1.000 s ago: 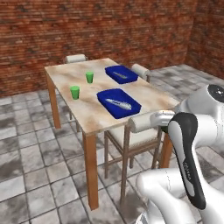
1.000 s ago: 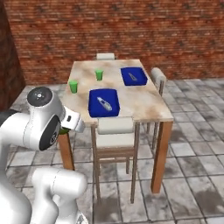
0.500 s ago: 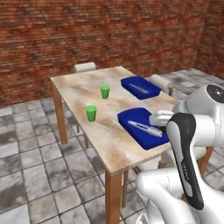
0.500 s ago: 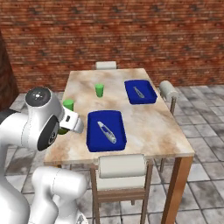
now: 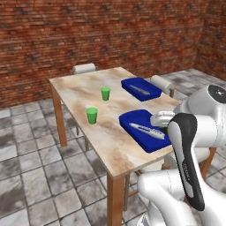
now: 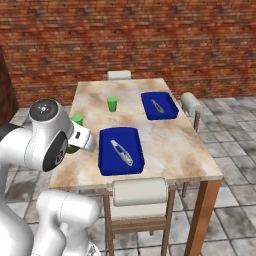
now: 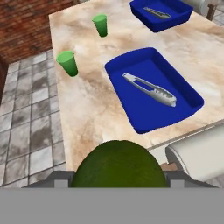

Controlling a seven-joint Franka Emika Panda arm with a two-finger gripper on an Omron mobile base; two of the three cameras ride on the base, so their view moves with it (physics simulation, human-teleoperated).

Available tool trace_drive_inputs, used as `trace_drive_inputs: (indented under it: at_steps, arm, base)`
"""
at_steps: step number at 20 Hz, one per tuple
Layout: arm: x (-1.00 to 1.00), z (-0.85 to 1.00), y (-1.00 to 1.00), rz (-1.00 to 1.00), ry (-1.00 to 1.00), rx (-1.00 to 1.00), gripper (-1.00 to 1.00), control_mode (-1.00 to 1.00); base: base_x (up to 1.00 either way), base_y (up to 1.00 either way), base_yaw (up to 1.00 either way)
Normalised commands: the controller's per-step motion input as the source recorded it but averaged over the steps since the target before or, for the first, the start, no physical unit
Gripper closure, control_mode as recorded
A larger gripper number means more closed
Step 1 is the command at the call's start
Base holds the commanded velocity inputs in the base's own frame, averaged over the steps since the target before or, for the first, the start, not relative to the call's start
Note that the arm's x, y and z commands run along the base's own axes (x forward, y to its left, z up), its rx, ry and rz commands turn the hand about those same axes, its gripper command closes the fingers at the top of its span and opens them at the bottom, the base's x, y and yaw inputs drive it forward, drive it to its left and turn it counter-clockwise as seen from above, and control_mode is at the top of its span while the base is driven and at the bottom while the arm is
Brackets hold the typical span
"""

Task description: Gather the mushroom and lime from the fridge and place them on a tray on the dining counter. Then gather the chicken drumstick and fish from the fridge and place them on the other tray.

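My gripper [image 7: 118, 176] is shut on the lime [image 7: 118, 164], a dull green round fruit low in the hand view, above the near edge of the dining counter [image 7: 87, 105]. Ahead of it lies the tray [image 7: 144, 109], deep blue, with a silver utensil [image 7: 151, 89] inside. The other tray [image 7: 175, 6] lies farther along with a similar utensil. In the right base view the lime [image 6: 71, 149] peeks out under the hand, left of the near tray [image 6: 107, 155]. The mushroom, fridge, chicken drumstick and fish are out of view.
Two bright green cups [image 7: 67, 63] [image 7: 100, 25] stand on the counter left of the trays. A chair back [image 7: 201, 155] is tucked in at the near edge, with more chairs [image 6: 190, 102] [image 6: 119, 75] at the right side and far end. A brick wall stands behind.
The base has driven closer to the table, so the whole scene has shifted and the trays look nearer. The lime stays held in the gripper.
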Motion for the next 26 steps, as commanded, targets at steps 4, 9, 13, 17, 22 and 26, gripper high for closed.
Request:
trace_drive_inputs:
  at_steps: [4,9,13,17,22,26]
  arm:
    - [0.00,0.00,0.00,0.00,0.00,0.00,1.00,1.00]
    - [0.00,0.00,0.00,0.00,0.00,0.00,1.00,1.00]
    - [0.00,0.00,0.00,0.00,0.00,0.00,1.00,1.00]
    - [0.00,0.00,0.00,0.00,0.00,0.00,1.00,1.00]
    - [0.17,0.00,0.00,0.00,0.01,0.00,1.00,-1.00]
    - [1.00,-0.03,-0.07,0.00,0.12,0.00,1.00,-1.00]
  base:
    - [0.00,0.00,0.00]
    - [0.00,0.00,0.00]
    - [0.00,0.00,0.00]
    - [0.02,0.00,0.00]
    - [0.37,0.00,0.00]
    - [0.00,0.00,0.00]
